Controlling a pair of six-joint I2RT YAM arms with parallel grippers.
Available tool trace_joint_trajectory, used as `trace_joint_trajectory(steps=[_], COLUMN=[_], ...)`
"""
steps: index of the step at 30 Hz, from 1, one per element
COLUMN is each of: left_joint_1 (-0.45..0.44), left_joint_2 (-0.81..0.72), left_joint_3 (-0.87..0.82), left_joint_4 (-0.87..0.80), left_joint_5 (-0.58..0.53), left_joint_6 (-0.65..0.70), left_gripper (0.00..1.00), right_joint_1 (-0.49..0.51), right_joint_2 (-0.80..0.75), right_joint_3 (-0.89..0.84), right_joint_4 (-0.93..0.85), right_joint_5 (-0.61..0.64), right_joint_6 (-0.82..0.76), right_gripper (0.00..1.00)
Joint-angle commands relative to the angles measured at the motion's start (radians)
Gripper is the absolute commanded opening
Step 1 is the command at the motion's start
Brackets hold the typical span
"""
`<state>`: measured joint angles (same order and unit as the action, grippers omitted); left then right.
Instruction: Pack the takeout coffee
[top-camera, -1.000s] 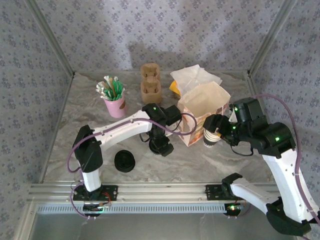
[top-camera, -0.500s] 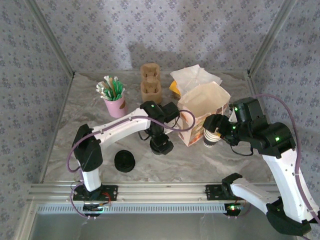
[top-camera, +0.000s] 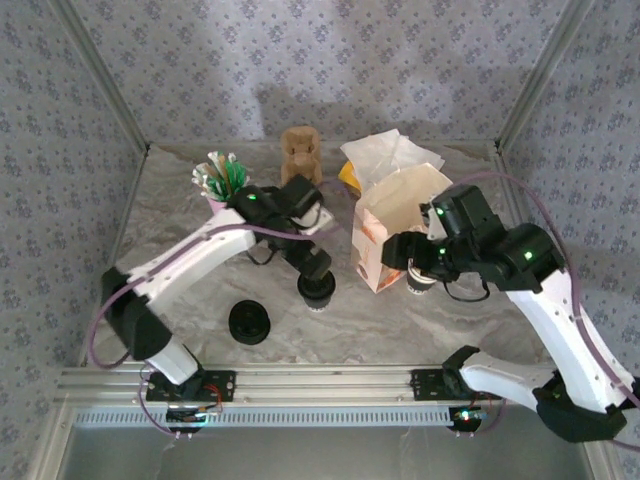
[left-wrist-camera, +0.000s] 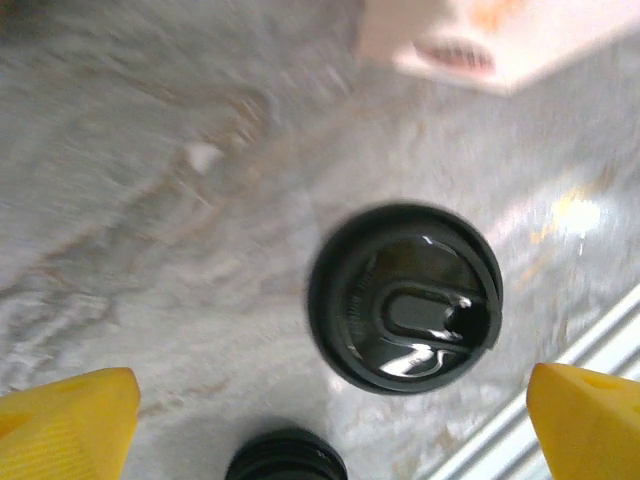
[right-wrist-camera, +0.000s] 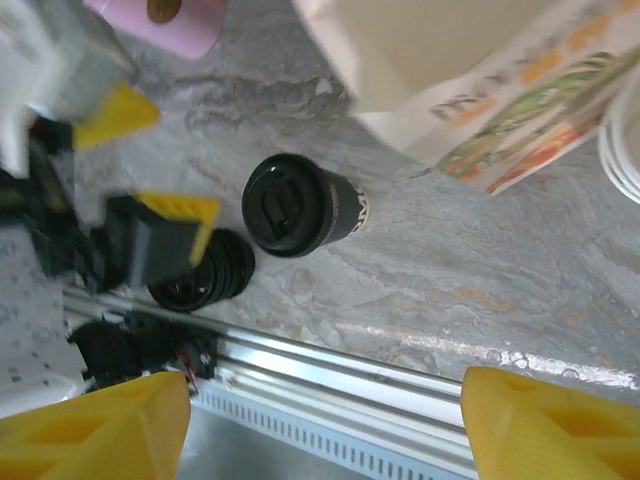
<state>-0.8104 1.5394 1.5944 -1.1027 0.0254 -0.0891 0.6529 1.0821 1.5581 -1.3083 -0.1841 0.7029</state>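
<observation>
Your takeout coffee (right-wrist-camera: 298, 205) is standing upright on the worktop (top-camera: 400, 330), about mid-width and a bit toward the near edge. Black lid's on, and the dark sleeve shows below it in the right wrist view. It sits just left of the near corner of the paper bag (top-camera: 400, 215), close to it but not touching as far as I can see.

Your left gripper (left-wrist-camera: 330, 425) hangs right over the cup with its fingers spread wide. In its own camera the lid sits between the two yellow tips with a clear gap on both sides, so nothing is grabbed.

The squat stack of black lids (top-camera: 249, 322) is off to the cup's left, nearer the near edge.

Your right gripper (right-wrist-camera: 322, 425) is on the other side of the bag's near corner, by the stack of pale cups (top-camera: 421, 280). Its fingers are spread too and it's holding nothing.
</observation>
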Motion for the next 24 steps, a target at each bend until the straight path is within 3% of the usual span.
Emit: trace_joint_trajectory(steps=[1, 6, 11, 17, 24], left_joint_1=[0.084, 0.28, 0.424, 0.444, 0.445], left_joint_2=[-0.182, -0.416, -0.541, -0.662, -0.724], left_joint_3=[-0.032, -0.136, -0.202, -0.36, -0.474], left_joint_4=[0.109, 0.176, 0.064, 0.074, 0.15], left_joint_5=[-0.061, -0.084, -0.144, -0.118, -0.107], left_joint_6=[-0.083, -0.209, -0.356, -0.456, -0.438], left_gripper=[1.0, 1.0, 1.0, 1.0, 1.0], right_joint_1=[0.087, 0.269, 0.339, 0.362, 0.352], right_joint_2=[0.078, 0.313, 0.529, 0.734, 0.9], right_joint_3=[0.094, 0.226, 0.309, 0.385, 0.442], right_joint_4=[-0.055, -0.158, -0.171, -0.202, -0.196], right_joint_5=[0.046, 0.143, 0.175, 0.227, 0.231], right_joint_6=[-0.143, -0.315, -0.425, -0.5, -0.584], right_gripper=[0.73, 0.76, 0.85, 0.93, 0.95])
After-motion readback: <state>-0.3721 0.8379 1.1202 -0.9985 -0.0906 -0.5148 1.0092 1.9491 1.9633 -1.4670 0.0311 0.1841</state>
